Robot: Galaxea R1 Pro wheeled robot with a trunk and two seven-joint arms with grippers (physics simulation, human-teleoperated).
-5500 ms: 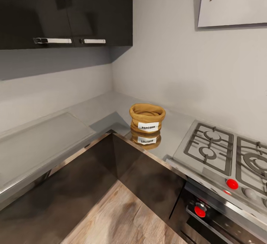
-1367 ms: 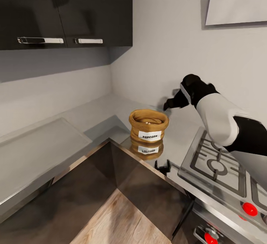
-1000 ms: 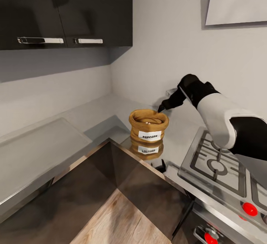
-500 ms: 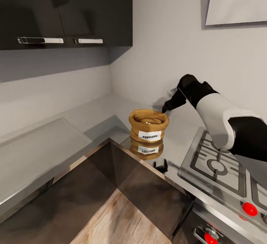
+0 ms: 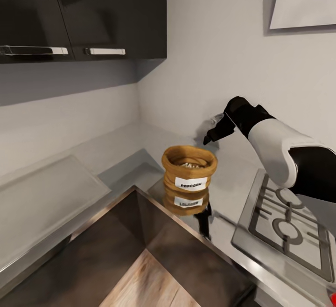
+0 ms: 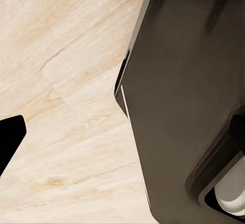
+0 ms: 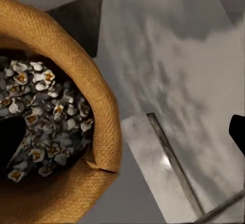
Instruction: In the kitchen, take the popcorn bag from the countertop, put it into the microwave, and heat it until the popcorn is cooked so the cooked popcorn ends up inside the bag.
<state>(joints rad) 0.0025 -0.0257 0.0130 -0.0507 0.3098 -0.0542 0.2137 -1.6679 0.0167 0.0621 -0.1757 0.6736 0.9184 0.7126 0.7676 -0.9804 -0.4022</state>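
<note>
Early days: the bag (image 5: 189, 172) sits ungrasped on the countertop (image 5: 116, 146), just below and before the right gripper (image 5: 208, 138), whose fingers are spread apart; grasping, microwaving and heating all remain.

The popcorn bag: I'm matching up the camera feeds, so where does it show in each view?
Head view: the popcorn bag stands on the countertop near the inner corner, below the right gripper.
Right wrist view: its rolled rim curves around the popcorn, seen from above.
Left wrist view: wood floor and a dark panel, not the bag.
Shared landmark: the bag's rim against the steel countertop.
</note>
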